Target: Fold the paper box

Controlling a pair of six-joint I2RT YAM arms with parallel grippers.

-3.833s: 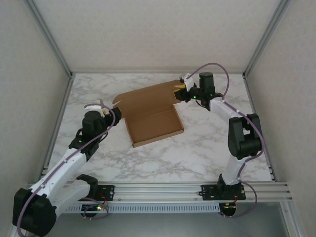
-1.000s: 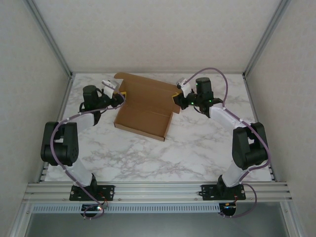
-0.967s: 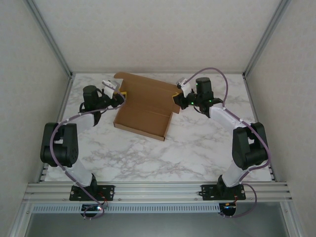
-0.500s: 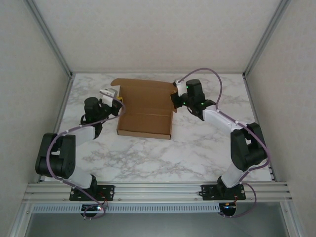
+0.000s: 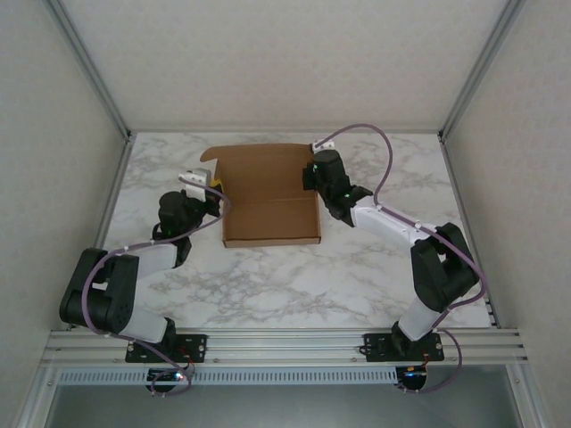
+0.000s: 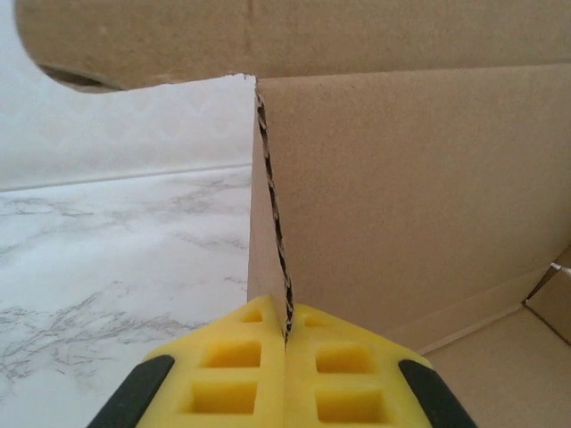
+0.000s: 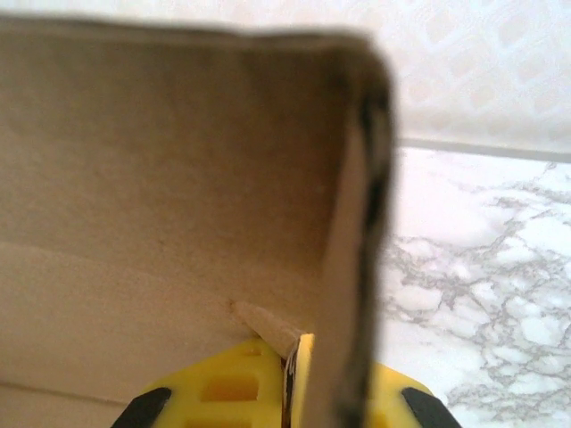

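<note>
Pinching paper box (image 5: 268, 218) walls, left fingers (image 6: 223, 374), right fingers (image 7: 234, 392) (opposite ends)

A lab enclosure: aluminium frame (image 5: 89, 67), white walls (image 5: 285, 62), marble tabletop (image 5: 357, 285).

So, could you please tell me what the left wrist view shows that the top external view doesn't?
Left wrist: the left gripper close up, shut on the raw edge of an upright wall of the paper box. Top external: the whole box outline and the right gripper at its right side. Both: brown cardboard on the marble table.
</note>
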